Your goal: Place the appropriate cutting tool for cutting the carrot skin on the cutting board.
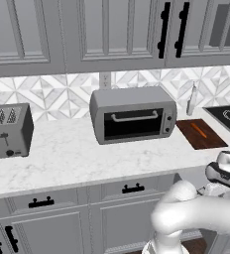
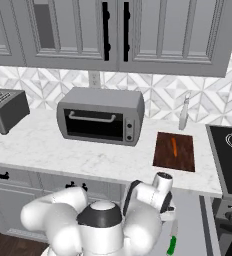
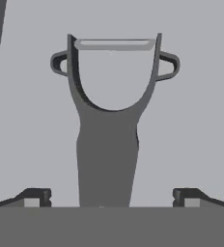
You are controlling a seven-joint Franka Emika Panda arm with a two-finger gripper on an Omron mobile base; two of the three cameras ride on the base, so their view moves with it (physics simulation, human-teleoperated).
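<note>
We see a grey box-shaped toaster oven (image 1: pixel 133 114) with glass door mid-counter and a grey metal slot toaster (image 1: pixel 8 130) well apart at left. A black glass stovetop (image 2: pixel 231 156) sits right, with a slim pale bottle (image 2: pixel 184 113) by the backsplash.

- Glossy white arm (image 2: pixel 63 210) of rounded, bulbous links.
- Dark grey-black joint rings between links, one capped by a pale dome.
- Behind the gripper (image 3: pixel 112 198), a white wrist with a black band.
- Two small dark fingertips (image 3: pixel 35 197), squared, with lighter grey pads.
</note>
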